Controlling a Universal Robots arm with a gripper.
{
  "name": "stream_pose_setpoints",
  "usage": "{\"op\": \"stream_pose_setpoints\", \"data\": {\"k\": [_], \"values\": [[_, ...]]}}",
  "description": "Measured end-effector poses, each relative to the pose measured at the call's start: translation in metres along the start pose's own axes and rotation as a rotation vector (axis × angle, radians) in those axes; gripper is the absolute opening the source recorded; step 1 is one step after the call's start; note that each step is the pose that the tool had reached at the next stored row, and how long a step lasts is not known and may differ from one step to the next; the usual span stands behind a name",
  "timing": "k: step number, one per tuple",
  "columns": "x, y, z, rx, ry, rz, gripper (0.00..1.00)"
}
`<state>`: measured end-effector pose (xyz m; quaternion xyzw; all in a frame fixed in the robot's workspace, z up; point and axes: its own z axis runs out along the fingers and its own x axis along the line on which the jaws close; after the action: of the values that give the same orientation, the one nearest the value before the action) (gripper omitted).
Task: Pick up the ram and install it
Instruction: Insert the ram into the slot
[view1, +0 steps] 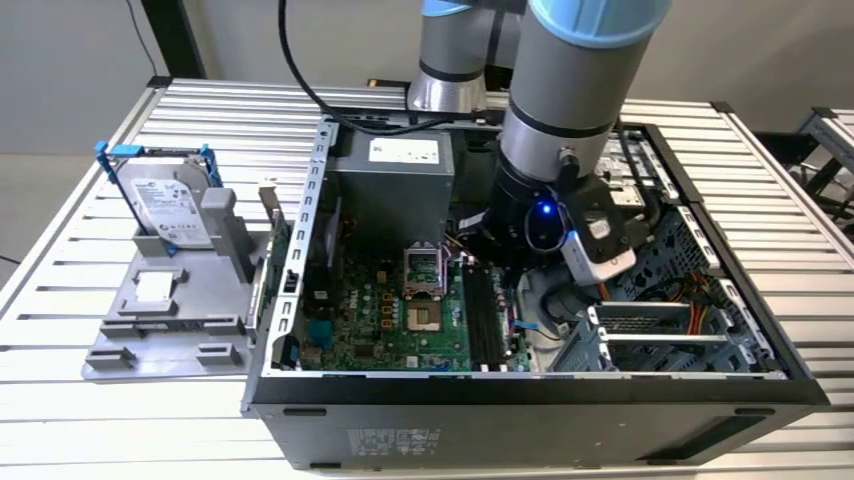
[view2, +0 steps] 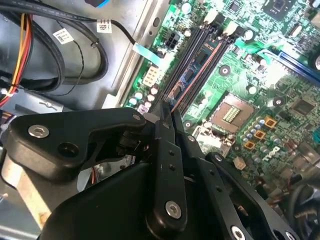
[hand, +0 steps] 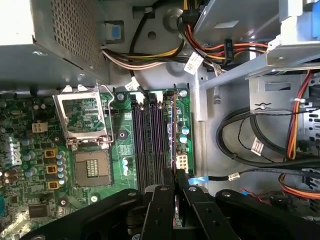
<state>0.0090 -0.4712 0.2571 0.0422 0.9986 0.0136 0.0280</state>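
The ram (hand: 175, 130) is a thin green stick seen edge-on, also visible in the second wrist view (view2: 197, 75). My gripper (hand: 175, 187) is shut on it, black fingers (view2: 167, 150) pinching its near end. The stick runs lengthwise along the black slot closest to the case's metal side, beside the other black slots (hand: 147, 145). I cannot tell whether it is seated or just above the slot. In the exterior view the arm's wrist (view1: 547, 225) reaches down into the open computer case, over the motherboard (view1: 380, 320) and its slots (view1: 481, 320).
The empty CPU socket (hand: 92, 167) lies beside the slots and a grey power supply (view1: 394, 190) behind them. Cable bundles (hand: 260, 145) and a drive cage (view1: 667, 330) crowd the other side. Outside the case, at the exterior view's left, a grey stand (view1: 160, 320) holds a blue-framed hard drive (view1: 167, 205).
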Motion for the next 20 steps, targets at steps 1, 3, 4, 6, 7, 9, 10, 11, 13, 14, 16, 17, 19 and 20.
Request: {"op": "stream_pose_setpoints", "data": {"k": [1,3,4,6,7,9,10,11,13,14,16,17,19,20], "values": [[-0.0004,0.0,0.0018,-0.0003,0.0001,-0.005,0.0],[-0.0002,-0.0002,0.0054,-0.0005,0.0002,-0.007,0.0],[-0.0001,-0.0003,0.0073,-0.0005,0.0002,-0.007,0.0],[0.0001,-0.0005,0.0109,-0.0004,0.0002,-0.007,0.0],[0.0005,-0.0023,0.0212,-0.0004,0.0002,-0.007,0.0],[0.0007,-0.0027,0.0221,-0.0006,0.0004,-0.007,0.0],[0.0011,-0.0027,0.0228,-0.0006,0.0004,-0.007,0.0],[0.0015,-0.0029,0.0233,-0.0005,0.0004,-0.007,0.0],[0.0022,-0.003,0.0248,-0.0004,0.0004,-0.007,0.0],[0.0024,-0.0031,0.0261,-0.0005,0.0005,-0.007,0.0],[0.0026,-0.0032,0.0285,-0.0005,0.0005,-0.008,0.0],[0.0027,-0.0032,0.0293,-0.0003,0.0005,-0.009,0.0],[0.0028,-0.0034,0.0308,-0.0005,0.0006,-0.01,0.0],[0.0028,-0.0036,0.0312,-0.0003,0.0006,-0.011,0.0]]}}
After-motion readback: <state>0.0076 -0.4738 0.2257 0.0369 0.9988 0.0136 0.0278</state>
